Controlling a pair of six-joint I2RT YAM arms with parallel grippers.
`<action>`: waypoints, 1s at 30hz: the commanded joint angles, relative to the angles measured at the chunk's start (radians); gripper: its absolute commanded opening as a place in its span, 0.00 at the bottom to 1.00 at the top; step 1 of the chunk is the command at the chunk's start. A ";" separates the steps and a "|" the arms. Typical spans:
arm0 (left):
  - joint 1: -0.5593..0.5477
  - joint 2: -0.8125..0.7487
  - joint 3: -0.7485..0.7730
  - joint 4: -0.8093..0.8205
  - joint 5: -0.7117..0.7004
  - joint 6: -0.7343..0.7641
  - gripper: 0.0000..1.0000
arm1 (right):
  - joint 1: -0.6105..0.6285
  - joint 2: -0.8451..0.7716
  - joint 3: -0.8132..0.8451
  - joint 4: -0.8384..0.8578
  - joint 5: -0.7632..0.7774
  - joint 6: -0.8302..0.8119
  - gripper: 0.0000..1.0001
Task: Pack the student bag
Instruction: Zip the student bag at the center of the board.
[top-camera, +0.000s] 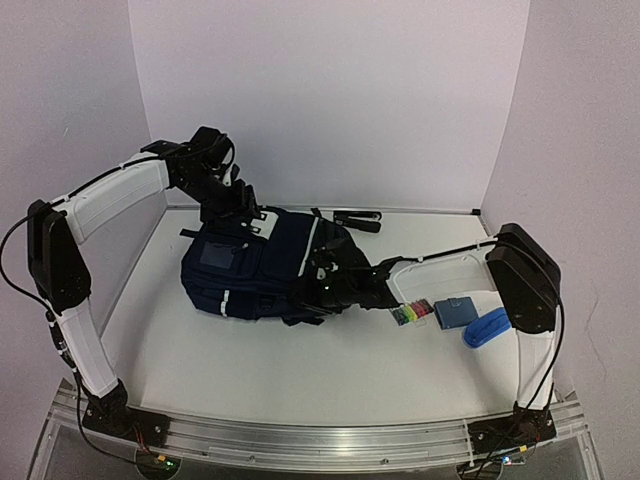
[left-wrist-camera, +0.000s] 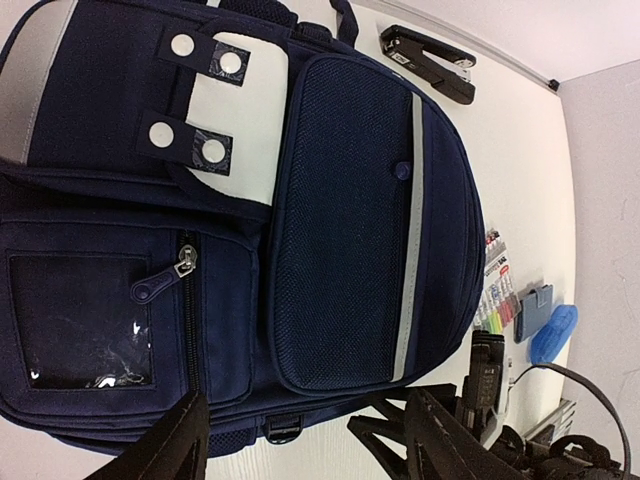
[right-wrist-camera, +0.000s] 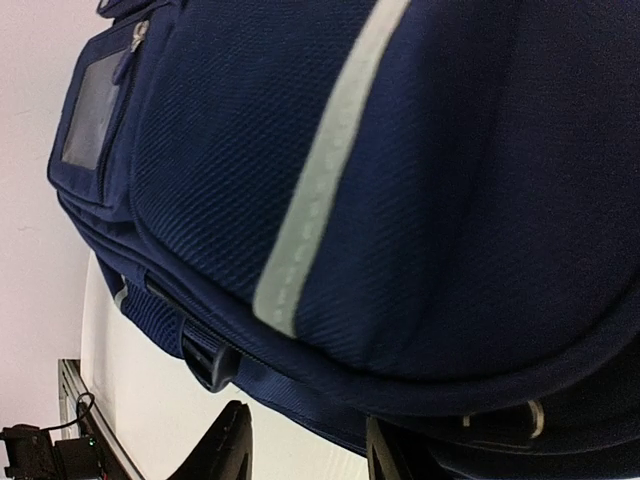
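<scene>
On the white table (top-camera: 300, 370) the student bag (top-camera: 262, 268) lies zipped, mid-frame. Your left gripper (top-camera: 243, 205), upper left, and right gripper (top-camera: 320, 285), at its right edge, gape empty. Opening likely comes first: seek the zipper pull (left-wrist-camera: 183, 265).

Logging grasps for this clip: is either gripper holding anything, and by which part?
Nothing is held. The left gripper is open over the navy-blue fabric backpack; the right gripper is open at its side.

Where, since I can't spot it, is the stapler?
In the top view the stapler lies right of centre, close to the back wall, just beyond the bag's far right corner.
</scene>
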 joint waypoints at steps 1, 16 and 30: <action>0.009 -0.024 0.025 -0.002 -0.005 0.031 0.67 | -0.018 0.001 0.043 -0.061 0.044 0.050 0.39; 0.012 -0.024 0.012 -0.003 0.008 0.021 0.67 | -0.026 0.084 0.082 -0.112 0.103 0.101 0.24; 0.001 -0.238 -0.318 0.145 0.251 0.281 0.64 | -0.035 -0.096 0.058 -0.158 0.117 -0.138 0.00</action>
